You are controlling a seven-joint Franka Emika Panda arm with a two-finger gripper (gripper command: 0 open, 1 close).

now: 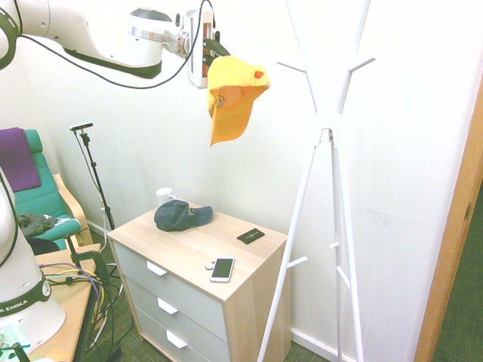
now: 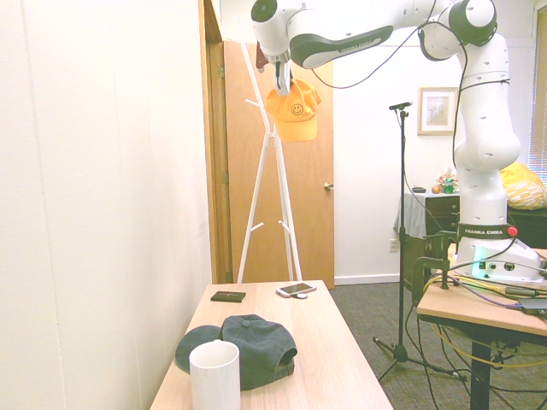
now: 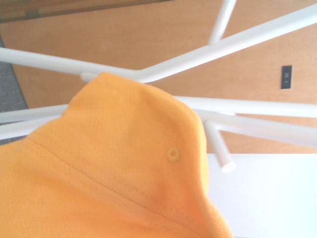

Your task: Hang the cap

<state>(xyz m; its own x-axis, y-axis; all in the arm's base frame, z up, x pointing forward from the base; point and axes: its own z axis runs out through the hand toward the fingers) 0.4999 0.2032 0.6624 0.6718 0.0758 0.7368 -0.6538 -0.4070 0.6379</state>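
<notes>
yellow cap: clear of the bench, up in the air, brim hanging down. it is beside the coat rack in the first exterior view, on the rack's chair side, and i see no peg through or under it.

tool: clenched on the yellow cap, gripping it near its top edge.

done so far: the cap is in my grip and up at about the height of the upper pegs. i'd call the picking part complete and the carrying part well along.

nearest peg: the upper one pointing toward the cap in the first exterior view. it looks near, with a gap between; i judge it the likely target, though the task names no peg.

wrist view: the cap's cloth fills much of it, with the rack's white poles and a stubby peg beyond.

left to do: close the gap, bring the cap's opening or back strap over a peg, lower until the peg takes the weight, let go, back off. none of the hanging itself is done.

on the bench: the dark blue cap, white mug, phone and a small dark flat item. i need none of them.
</notes>
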